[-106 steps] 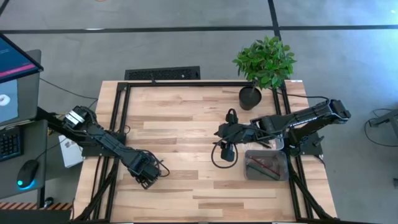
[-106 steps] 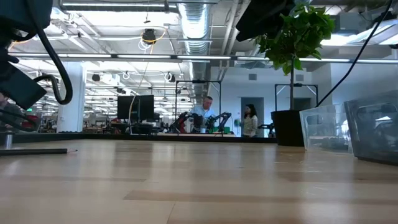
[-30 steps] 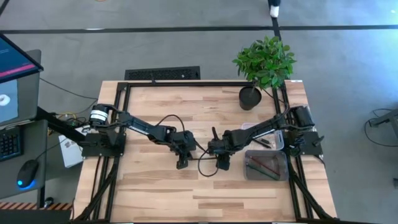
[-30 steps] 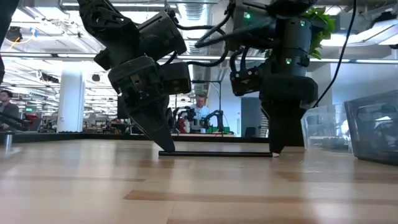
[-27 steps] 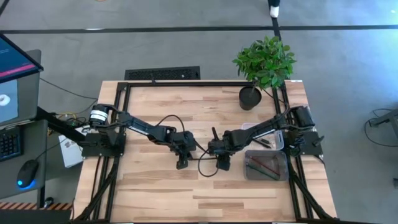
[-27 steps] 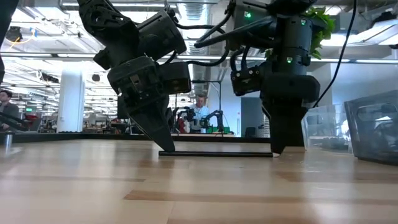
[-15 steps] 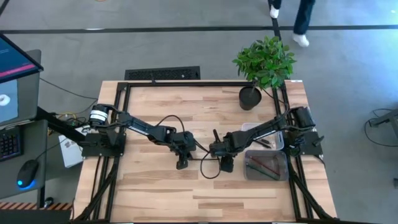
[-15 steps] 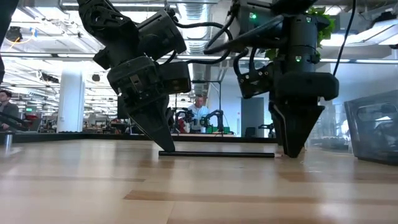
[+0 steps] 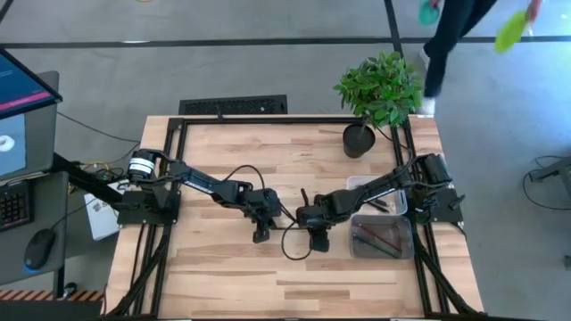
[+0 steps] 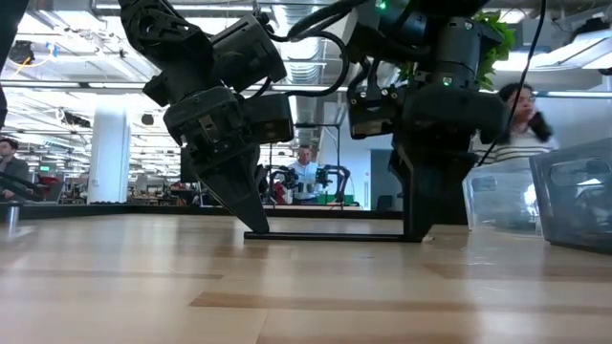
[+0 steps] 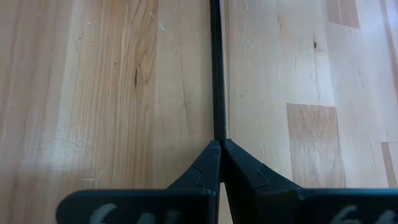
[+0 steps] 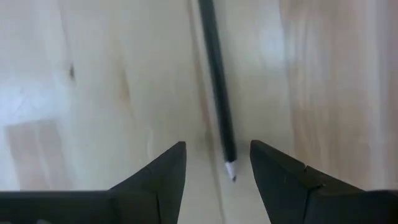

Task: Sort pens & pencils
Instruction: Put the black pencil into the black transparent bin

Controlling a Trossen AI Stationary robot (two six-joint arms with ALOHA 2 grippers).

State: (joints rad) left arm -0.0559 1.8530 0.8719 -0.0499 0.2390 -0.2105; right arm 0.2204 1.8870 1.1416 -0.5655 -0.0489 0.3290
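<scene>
From above, the left gripper and right gripper meet mid-table, beside a clear bin holding reddish sticks; a potted plant stands behind the bin.

At table height, a black pencil lies flat between both grippers.

The left wrist view shows fingers pinched together on the pencil's end.

The right wrist view shows fingers apart, straddling its sharpened tip.

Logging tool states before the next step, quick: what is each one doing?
Left tool: closed on one end of the black pencil, which lies on the table.
Right tool: open, straddling the pencil's tip, not gripping.
</scene>
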